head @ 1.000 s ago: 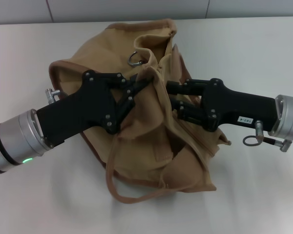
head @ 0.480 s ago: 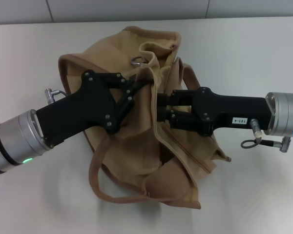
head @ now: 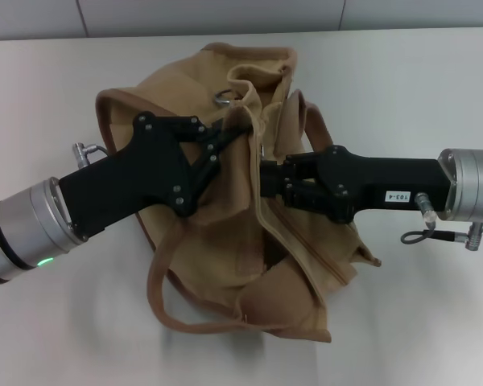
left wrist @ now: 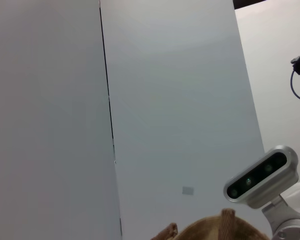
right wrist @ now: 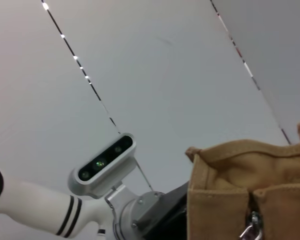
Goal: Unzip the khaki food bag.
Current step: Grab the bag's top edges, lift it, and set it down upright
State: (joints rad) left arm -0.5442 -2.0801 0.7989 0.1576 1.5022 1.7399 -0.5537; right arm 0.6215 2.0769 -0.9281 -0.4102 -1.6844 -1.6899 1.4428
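The khaki food bag [head: 225, 249] lies crumpled in the middle of the white table, its zipper seam [head: 306, 249] running down its right side. My left gripper [head: 243, 130] reaches in from the lower left and is shut on a fold of the bag's top edge. My right gripper [head: 263, 178] reaches in from the right, its fingers closing at the upper end of the zipper seam. In the right wrist view the bag's end [right wrist: 245, 185] fills the corner and the silver zipper pull [right wrist: 250, 226] hangs at the picture's edge. The left wrist view shows only a sliver of the bag [left wrist: 215, 231].
A metal ring [head: 225, 99] sits on the bag's far side. One webbing handle [head: 157, 277] loops out at the bag's near left, another [head: 318, 129] arches by my right gripper. White table [head: 435, 88] surrounds the bag; a grey wall [head: 225, 16] runs behind.
My right gripper has moved left along the zipper seam and its fingers are closing. The bag has shifted and turned, and its near handle has swung out to the left. My left gripper has held still.
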